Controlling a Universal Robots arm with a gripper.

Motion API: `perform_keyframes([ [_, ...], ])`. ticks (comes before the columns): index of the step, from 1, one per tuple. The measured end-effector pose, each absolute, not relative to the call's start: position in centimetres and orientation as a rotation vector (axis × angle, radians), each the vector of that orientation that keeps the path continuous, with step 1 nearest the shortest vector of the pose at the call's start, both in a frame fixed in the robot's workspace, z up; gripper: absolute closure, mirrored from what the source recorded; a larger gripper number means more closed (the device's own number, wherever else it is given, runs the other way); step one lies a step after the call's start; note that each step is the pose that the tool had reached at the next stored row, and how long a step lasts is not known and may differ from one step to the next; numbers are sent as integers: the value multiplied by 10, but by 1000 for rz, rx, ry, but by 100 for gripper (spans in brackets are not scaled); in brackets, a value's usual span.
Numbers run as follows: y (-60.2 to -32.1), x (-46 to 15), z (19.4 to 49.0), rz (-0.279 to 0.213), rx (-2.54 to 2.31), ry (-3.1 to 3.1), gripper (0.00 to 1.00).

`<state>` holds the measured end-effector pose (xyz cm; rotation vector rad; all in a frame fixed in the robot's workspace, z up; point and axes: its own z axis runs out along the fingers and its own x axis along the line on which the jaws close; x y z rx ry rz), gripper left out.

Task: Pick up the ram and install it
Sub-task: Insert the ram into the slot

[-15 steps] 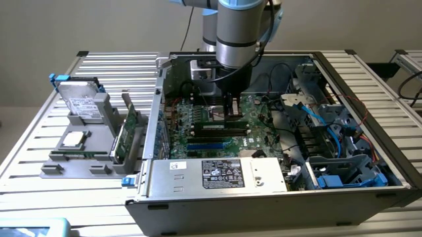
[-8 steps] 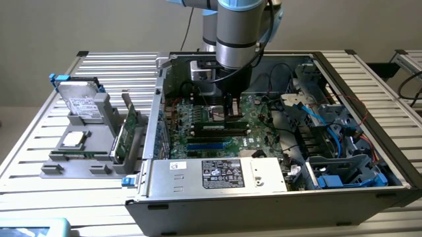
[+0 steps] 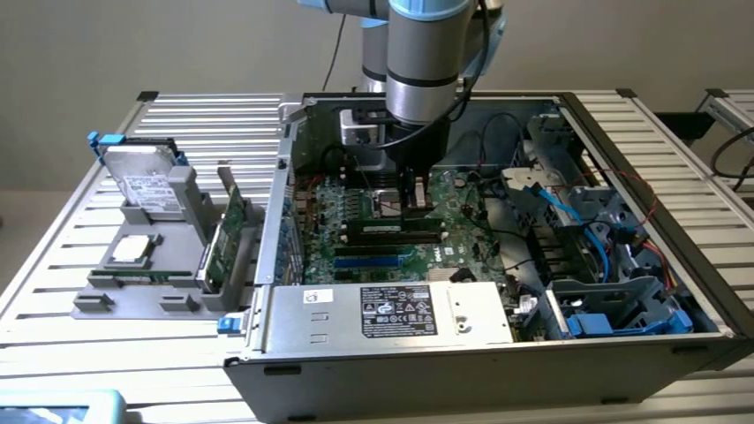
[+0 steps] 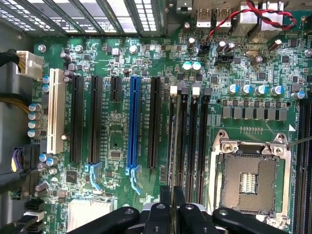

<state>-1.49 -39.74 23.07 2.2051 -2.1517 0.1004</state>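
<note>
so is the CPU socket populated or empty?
Empty: the CPU socket shows bare contacts inside its metal frame, no chip or cooler on it.

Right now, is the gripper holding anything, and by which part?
The gripper seems to pinch the ram mid-length by its top edge, low over the motherboard.

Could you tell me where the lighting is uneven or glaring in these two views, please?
Exterior view: soft, even room light, though the computer case is dimmer inside, beneath the arm. Wrist view: the metal slats are washed out bright, while the motherboard is evenly lit.
</note>
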Motion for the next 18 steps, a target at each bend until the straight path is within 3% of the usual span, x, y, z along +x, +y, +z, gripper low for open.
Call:
perform_keyframes([
  [18,-396,-15,229,118,2204,-2150,86],
])
